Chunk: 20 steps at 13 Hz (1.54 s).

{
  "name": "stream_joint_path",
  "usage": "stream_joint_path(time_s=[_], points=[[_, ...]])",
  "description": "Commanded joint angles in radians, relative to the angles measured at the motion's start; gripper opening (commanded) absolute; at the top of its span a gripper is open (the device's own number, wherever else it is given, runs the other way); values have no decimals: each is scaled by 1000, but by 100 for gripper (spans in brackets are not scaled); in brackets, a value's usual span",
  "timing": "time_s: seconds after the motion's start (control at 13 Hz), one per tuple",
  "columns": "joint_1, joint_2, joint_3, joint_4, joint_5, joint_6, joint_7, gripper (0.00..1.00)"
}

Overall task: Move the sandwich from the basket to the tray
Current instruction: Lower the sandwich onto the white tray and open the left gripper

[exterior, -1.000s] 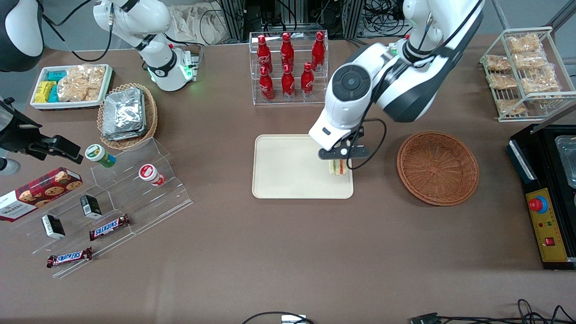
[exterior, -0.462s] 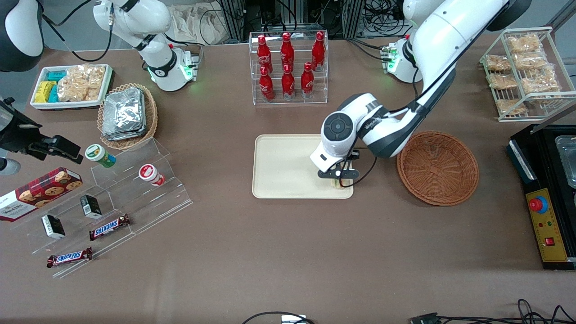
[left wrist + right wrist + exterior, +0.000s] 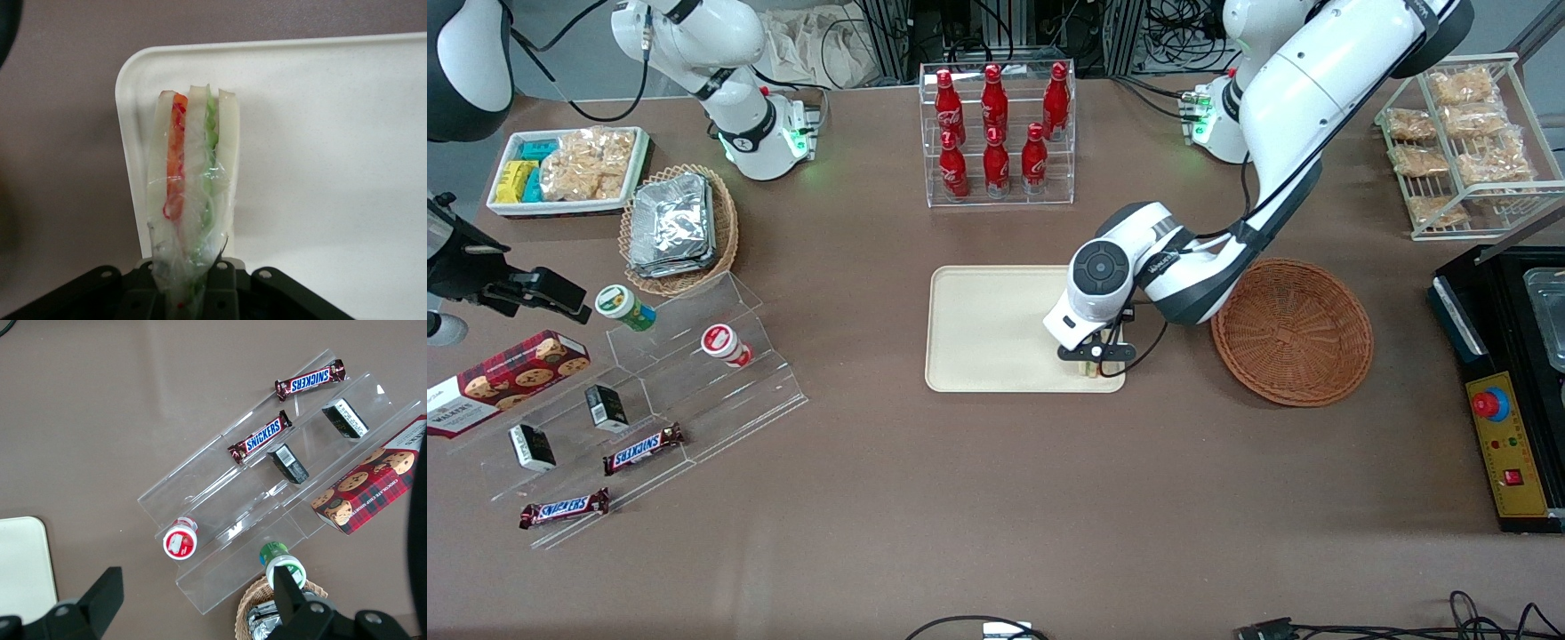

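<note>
My left gripper [image 3: 1092,366] is low over the cream-beige tray [image 3: 987,329], at the tray's corner nearest the front camera and the round brown basket [image 3: 1291,331]. It is shut on the sandwich [image 3: 192,180], a plastic-wrapped wedge of white bread with red and green filling, which stands on edge over the tray [image 3: 333,153]. In the front view only a sliver of the sandwich [image 3: 1090,368] shows under the gripper. I cannot tell whether it touches the tray. The basket holds nothing.
A clear rack of red cola bottles [image 3: 996,124] stands farther from the camera than the tray. An oval basket of foil packets [image 3: 676,227], a white snack tray [image 3: 565,169] and a clear stepped stand with snacks [image 3: 667,382] lie toward the parked arm's end. A wire rack [image 3: 1463,142] and black machine [image 3: 1507,373] stand toward the working arm's end.
The left arm has come down with the sandwich, from high above the tray to low over the tray's near corner. It still holds the sandwich.
</note>
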Motion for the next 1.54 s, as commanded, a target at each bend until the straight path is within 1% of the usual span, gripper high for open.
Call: stream_joint_path(time_s=[0.0, 0.08, 0.15, 0.62, 0.77, 0.92, 1.15, 1.23, 1.31, 1.38, 1.46], points=[[8, -3, -5, -15, 21, 20, -44, 23], [8, -3, -5, -13, 21, 19, -51, 93], [10, -5, -5, -13, 21, 17, -52, 100], [11, -11, -6, -12, 15, 8, -52, 100], [13, -32, -9, -4, 4, -17, -52, 100], [14, -89, -12, 22, -5, -61, -48, 100], [34, -215, -9, 91, -96, -194, -3, 100], [37, -265, -3, 117, -134, -236, 45, 100], [43, -316, 36, 135, -187, -265, 79, 100], [39, -385, 96, 136, -234, -274, 133, 100], [37, -446, 153, 125, -270, -288, 220, 100]])
